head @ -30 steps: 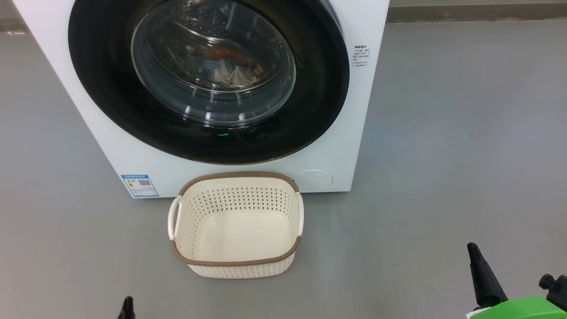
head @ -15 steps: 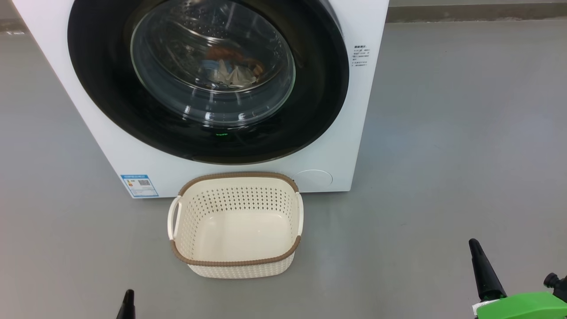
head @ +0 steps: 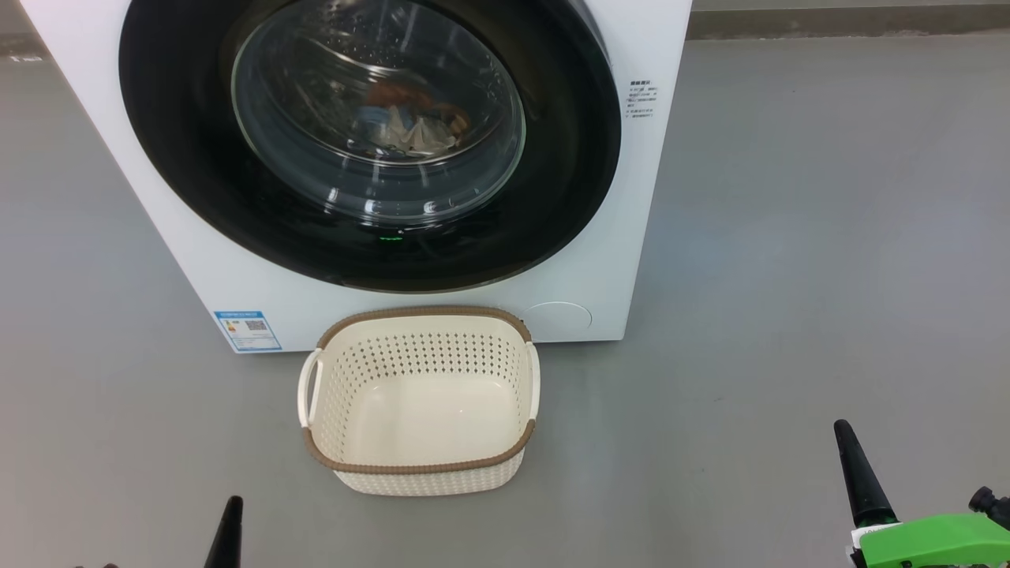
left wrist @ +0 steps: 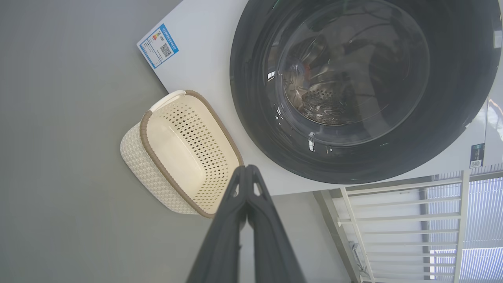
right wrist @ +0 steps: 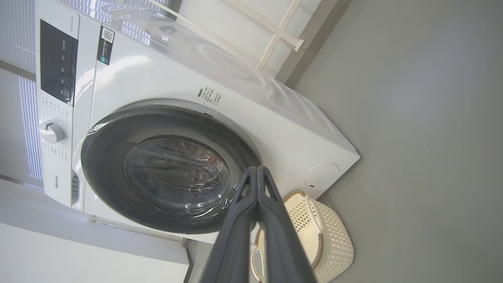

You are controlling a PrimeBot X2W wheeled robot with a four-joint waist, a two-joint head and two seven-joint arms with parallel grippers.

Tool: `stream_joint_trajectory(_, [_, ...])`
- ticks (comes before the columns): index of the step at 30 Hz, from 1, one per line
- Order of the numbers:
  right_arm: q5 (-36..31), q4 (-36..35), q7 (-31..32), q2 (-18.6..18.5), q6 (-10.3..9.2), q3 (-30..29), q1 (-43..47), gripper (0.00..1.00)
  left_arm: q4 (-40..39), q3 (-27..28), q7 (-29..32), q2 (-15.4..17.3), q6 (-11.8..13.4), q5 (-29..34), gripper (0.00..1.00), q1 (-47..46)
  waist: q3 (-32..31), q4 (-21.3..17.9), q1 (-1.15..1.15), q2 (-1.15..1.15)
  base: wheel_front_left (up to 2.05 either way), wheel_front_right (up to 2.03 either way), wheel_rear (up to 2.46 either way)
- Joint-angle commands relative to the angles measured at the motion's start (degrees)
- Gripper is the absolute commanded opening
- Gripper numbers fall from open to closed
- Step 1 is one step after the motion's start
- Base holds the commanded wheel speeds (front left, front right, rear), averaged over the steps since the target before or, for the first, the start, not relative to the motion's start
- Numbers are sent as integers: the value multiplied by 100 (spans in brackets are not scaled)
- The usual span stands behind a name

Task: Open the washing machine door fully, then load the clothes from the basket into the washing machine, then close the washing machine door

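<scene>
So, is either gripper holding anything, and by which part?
Nothing. Left gripper and right gripper are both shut empty, fingers together, apart from the basket.

Smooth grey floor point(head: 789, 237) (evenly lit), white railing point(left wrist: 404, 186) beyond.

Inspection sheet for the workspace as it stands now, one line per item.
Surface: grey floor, smooth.
Job's things: washing machine upright on the floor; washing machine door shut; clothes inside the drum, seen through the door glass; basket empty, on the floor in front of the machine.
Clutter: nothing seen.
Grippers: left gripper and right gripper both with jaws shut, holding nothing.
Cables: nothing seen.
Surroundings: white rail frame beside the machine.
</scene>
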Motion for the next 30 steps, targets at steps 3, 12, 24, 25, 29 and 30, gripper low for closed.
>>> stream_joint_trajectory(3, [272, -110, 81, -13, -22, 71, -266, 0, -96, 179, 62, 122, -73, -248, 0, -282, 0, -1, 0, 0, 0, 0, 0])
stream_joint_trajectory(12, [854, -58, 235, 28, -25, 49, -347, 0, -69, 235, 213, 130, -161, -797, 0, -394, 2, -5, 0, 0, 0, 0, 0])
stream_joint_trajectory(24, [1627, 11, 440, 82, -28, 19, -455, 0, -34, 309, 415, 140, -279, -1527, 0, -544, 5, -11, 0, 0, 0, 0, 0])
stream_joint_trajectory(25, [1691, 17, 457, 87, -28, 17, -464, 0, -31, 315, 431, 141, -288, -1588, 0, -556, 5, -11, 0, 0, 0, 0, 0])
stream_joint_trajectory(29, [1950, 40, 526, 105, -29, 7, -500, 0, -19, 340, 499, 145, -328, -1832, 0, -606, 6, -13, 0, 0, 0, 0, 0])
stream_joint_trajectory(30, [2014, 45, 543, 110, -30, 4, -509, 0, -16, 346, 515, 146, -338, -1893, 0, -619, 6, -14, 0, 0, 0, 0, 0])
